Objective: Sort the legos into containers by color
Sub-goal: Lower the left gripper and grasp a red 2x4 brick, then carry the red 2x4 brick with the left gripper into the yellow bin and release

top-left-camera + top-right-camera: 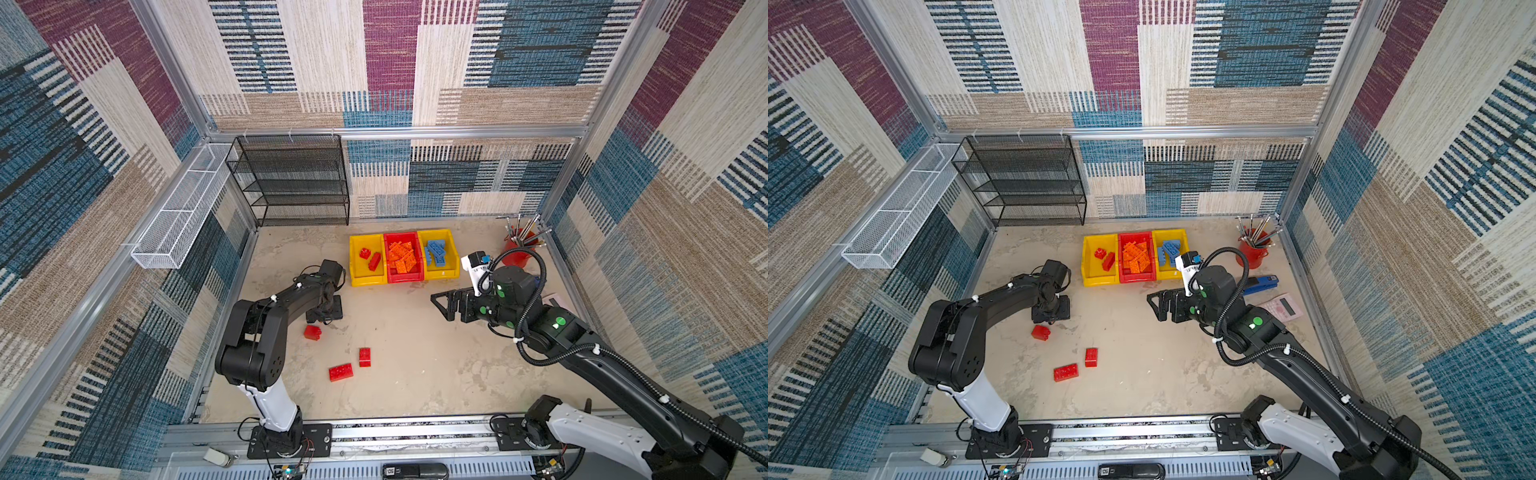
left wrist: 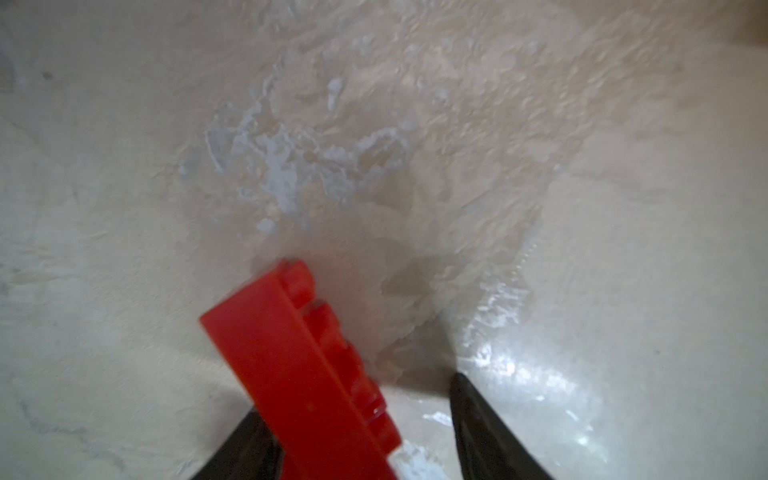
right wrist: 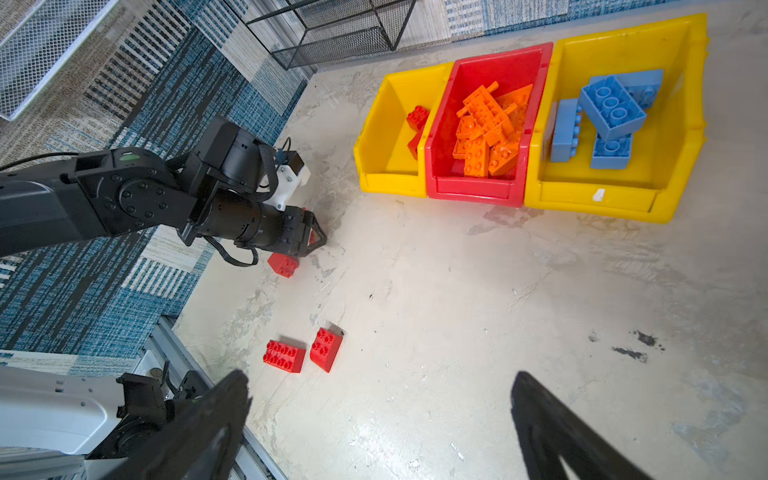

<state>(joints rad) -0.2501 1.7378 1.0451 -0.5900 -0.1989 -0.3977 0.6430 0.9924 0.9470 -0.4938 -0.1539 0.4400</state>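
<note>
My left gripper (image 2: 357, 399) points down at the floor with a red lego (image 2: 299, 374) between its jaws. The brick leans on one finger, and a gap shows to the other finger (image 2: 478, 419). In both top views the gripper's body (image 1: 324, 311) hides that brick. Three more red legos lie loose on the floor (image 1: 312, 332) (image 1: 365, 356) (image 1: 340, 372). The containers stand in a row at the back: a yellow one (image 1: 368, 282) holds red bricks, a red one (image 1: 405, 277) orange, a yellow one (image 1: 444, 274) blue. My right gripper (image 3: 380, 376) hovers open and empty in front of them (image 1: 440, 305).
A red cup of metal tools (image 1: 515, 253) stands in the back right corner. A blue stapler (image 1: 1260, 284) and a pink calculator (image 1: 1283, 307) lie by the right wall. A black wire shelf (image 1: 291, 183) and a white wire basket (image 1: 183, 208) line the back left.
</note>
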